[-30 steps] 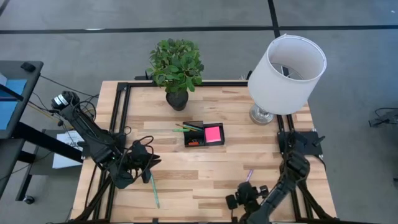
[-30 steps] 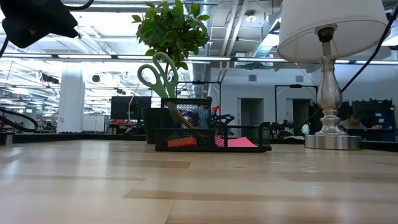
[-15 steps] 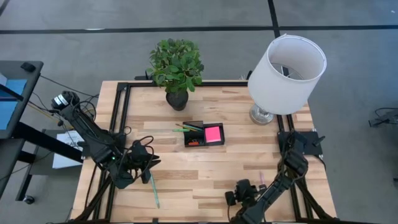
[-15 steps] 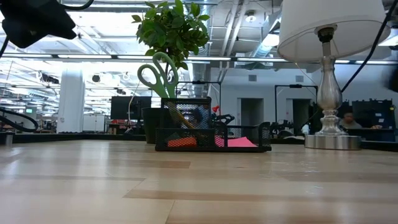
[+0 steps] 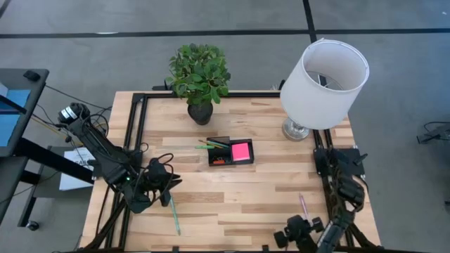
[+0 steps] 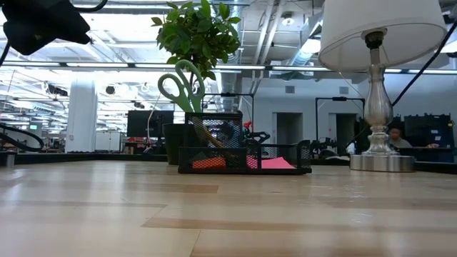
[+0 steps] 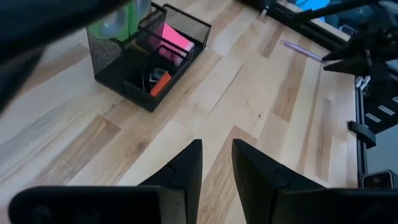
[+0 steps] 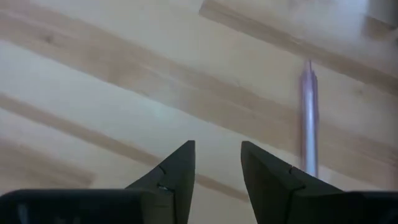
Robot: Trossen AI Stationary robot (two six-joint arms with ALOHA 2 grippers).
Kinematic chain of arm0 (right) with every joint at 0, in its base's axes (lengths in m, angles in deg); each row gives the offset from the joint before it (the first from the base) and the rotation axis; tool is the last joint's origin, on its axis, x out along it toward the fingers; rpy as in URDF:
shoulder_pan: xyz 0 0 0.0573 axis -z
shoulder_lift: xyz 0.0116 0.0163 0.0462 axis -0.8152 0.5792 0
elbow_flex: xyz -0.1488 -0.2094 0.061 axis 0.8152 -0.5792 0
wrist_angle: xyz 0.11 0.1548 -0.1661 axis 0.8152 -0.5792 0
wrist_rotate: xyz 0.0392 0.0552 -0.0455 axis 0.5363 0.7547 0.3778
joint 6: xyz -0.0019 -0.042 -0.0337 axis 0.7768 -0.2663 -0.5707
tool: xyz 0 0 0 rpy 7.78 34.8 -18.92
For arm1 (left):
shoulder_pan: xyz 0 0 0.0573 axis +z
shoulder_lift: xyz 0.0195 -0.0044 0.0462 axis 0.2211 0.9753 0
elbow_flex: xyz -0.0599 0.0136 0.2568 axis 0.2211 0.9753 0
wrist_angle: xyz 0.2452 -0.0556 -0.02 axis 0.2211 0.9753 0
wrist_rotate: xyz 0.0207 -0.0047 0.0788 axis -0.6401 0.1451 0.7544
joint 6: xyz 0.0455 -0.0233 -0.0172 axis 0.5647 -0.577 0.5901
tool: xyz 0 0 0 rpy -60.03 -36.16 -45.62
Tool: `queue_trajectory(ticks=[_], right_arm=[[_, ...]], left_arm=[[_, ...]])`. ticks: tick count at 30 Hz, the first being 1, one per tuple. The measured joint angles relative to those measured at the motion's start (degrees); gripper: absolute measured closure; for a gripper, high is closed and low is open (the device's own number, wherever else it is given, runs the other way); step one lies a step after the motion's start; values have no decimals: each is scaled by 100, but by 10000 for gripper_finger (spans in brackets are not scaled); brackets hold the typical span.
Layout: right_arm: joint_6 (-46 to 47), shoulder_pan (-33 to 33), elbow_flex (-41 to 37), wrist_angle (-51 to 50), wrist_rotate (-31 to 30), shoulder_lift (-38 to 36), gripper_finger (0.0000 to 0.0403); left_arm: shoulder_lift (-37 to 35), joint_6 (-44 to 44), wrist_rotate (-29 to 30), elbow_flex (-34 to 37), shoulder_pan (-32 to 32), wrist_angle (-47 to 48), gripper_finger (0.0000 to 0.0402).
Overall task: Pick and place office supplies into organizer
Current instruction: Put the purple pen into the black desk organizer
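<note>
Organizer, a small black wire-mesh tray with compartments, sits mid-desk in the high view, in front of the dark-potted green plant and beside the white-shaded lamp. A pink square sticky-note pad fills its right compartment. The left tool hovers at the wooden desk near its left edge, close to a thin teal pen. The right tool is at the near right corner, just beside a thin pink pen.

Low view: green-handled scissors stand upright in the organizer.

Left wrist view: the left tool has its fingers slightly apart, holding nothing.

Right wrist view: the right tool has its fingers apart and empty; the pink pen lies on the desk beyond them.
</note>
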Motion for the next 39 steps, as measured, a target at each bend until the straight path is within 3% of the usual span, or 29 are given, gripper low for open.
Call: queue_trajectory(ticks=[5, 9, 15, 20, 28, 39], right_arm=[[30, -353, -32, 98, 138, 20, 281], [41, -543, -32, -2, 656, 20, 281], [91, -877, -32, 4, 778, 20, 281], [223, -1075, -108, 28, 752, 36, 281], [316, -1221, -984, 1019, 612, -39, 281], [579, -1040, -1355, 968, 133, -8, 281]], left_arm=[[0, -21, 48, 0, 2, -2, 322], [0, -109, 49, 0, 2, -7, 322], [0, -390, 56, 0, 2, -7, 322], [0, -544, 121, 0, 2, -13, 322], [0, -792, 307, 0, 2, -19, 322], [0, -975, 346, 0, 2, -20, 322]])
